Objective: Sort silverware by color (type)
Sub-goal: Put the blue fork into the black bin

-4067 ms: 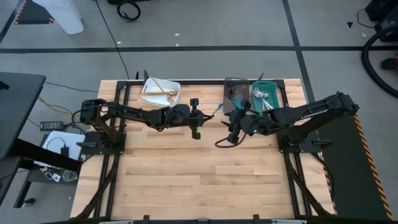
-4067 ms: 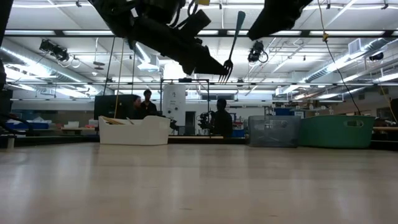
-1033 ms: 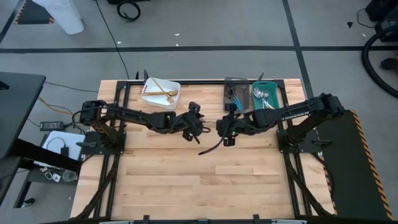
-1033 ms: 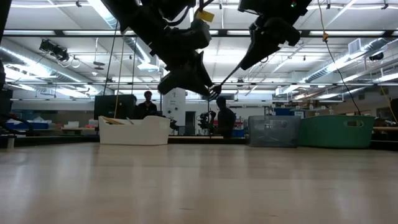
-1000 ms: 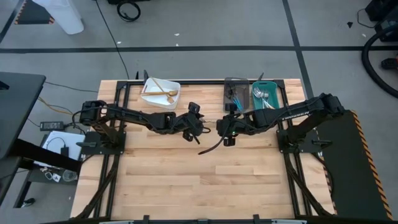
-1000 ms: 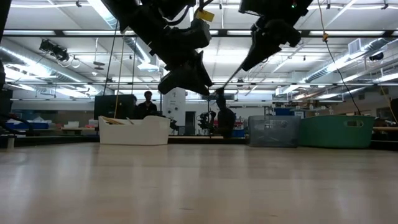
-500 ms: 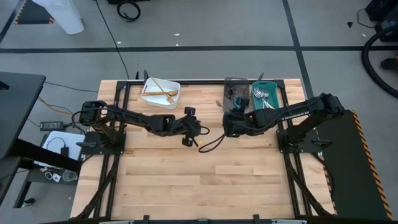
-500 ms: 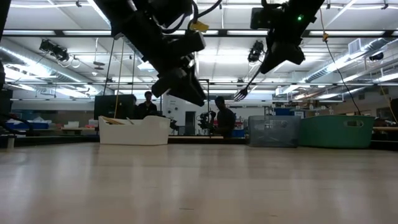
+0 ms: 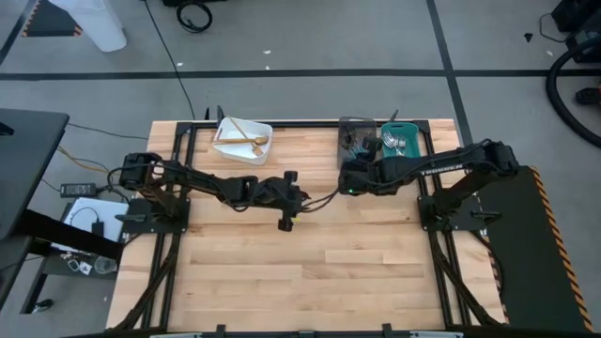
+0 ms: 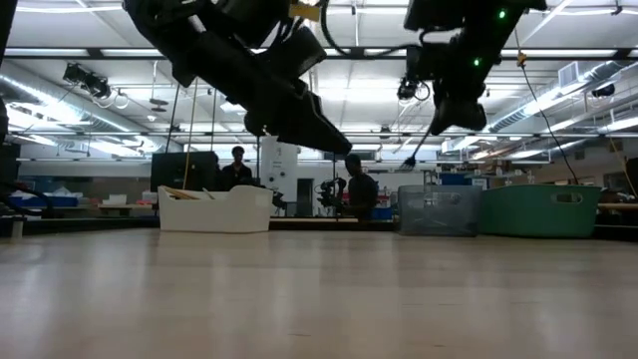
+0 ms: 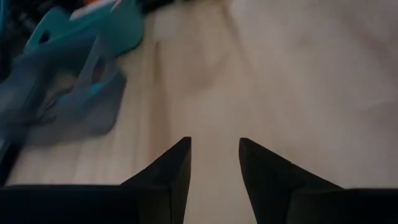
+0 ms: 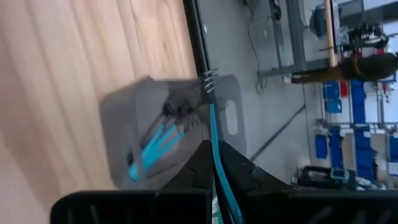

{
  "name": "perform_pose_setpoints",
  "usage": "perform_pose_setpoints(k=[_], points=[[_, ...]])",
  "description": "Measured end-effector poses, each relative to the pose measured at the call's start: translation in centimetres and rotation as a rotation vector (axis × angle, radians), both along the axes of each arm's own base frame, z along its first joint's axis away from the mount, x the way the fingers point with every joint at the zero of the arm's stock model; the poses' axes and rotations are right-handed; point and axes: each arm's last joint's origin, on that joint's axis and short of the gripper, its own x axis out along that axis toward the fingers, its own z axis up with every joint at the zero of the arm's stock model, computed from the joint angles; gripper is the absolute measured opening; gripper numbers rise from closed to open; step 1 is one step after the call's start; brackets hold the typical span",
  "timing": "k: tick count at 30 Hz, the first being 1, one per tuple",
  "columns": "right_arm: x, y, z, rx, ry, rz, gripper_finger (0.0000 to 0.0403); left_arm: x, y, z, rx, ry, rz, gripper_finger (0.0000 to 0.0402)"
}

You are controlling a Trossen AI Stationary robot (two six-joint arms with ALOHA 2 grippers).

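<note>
over the grey bin [image 12: 134, 134] — right gripper [image 12: 214, 163] clamps blue-handled fork [image 12: 214, 127].

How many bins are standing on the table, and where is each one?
3, all along the far edge of the table: the white bin far left, the grey bin right of centre, and the teal bin touching the grey bin's right side. None appears hidden.

The near half of the worktop [image 9: 310, 282] lies bare, free passage for me. Along the far edge stand the white bin [image 9: 242, 139], grey bin [image 9: 355, 141] and teal bin [image 9: 400, 143]. My two arms nearly meet mid-worktop, crowding that strip.
</note>
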Motion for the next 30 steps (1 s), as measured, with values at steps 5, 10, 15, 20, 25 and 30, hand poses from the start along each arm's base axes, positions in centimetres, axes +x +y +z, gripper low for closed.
perform_pose_setpoints(k=[5,10,15,20,25,30], points=[[-0.3,-1.8,-1.0,-0.012,0.053,-0.024,0.0014,0.0,-0.4,0.1,-0.097,-0.073,-0.103,0.0142],[-0.3,-3.4,-1.6,-0.025,0.087,-0.019,0.0014,0.2,-0.8,0.5,-0.210,-0.111,-0.196,0.0142],[-0.2,-5.0,-2.4,0.001,0.084,0.003,0.0014,0.2,-0.9,0.5,-0.233,-0.112,-0.203,0.0142],[-0.4,-6.6,-2.7,-0.008,0.075,-0.029,0.0014,0.1,-0.8,0.4,-0.235,-0.104,-0.200,0.0142],[-0.8,-8.1,-2.6,-0.002,0.053,-0.079,0.0014,0.1,-0.8,0.4,-0.235,-0.100,-0.199,0.0142],[-0.9,-9.3,-2.8,0.022,-0.014,-0.103,0.0014,0.1,-0.7,0.4,-0.235,-0.100,-0.197,0.0142]])
